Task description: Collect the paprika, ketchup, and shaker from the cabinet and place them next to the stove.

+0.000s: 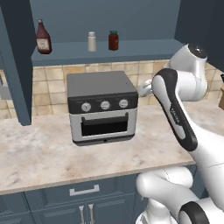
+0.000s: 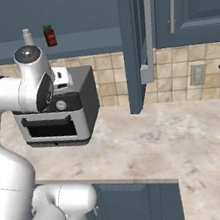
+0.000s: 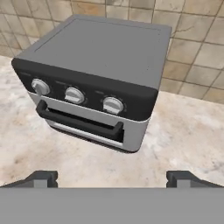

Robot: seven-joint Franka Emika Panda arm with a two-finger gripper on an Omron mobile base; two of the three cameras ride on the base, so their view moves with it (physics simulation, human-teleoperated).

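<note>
Pincer (image 3: 112, 177) jaws apart and empty, aimed down at toaster oven (image 3: 94, 83); ketchup (image 1: 43, 37), shaker (image 1: 91, 41), paprika (image 1: 113, 40) stand upright well above it on cabinet shelf (image 1: 131, 49).

A toaster oven (image 3: 94, 83) with three knobs and a dark door handle stands on the marbled tabletop (image 3: 183, 140), its back near the tiled wall (image 3: 197, 48). The gripper (image 3: 112, 178) hangs above, fingertips (image 3: 43, 178) spread wide, holding nothing.

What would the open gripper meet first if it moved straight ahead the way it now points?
Probably the silver-and-black toaster oven, around its front panel of three knobs; the gripper has its fingers spread wide and empty. Depth is unclear, and the marbled beige counter lies just below that line.
</note>
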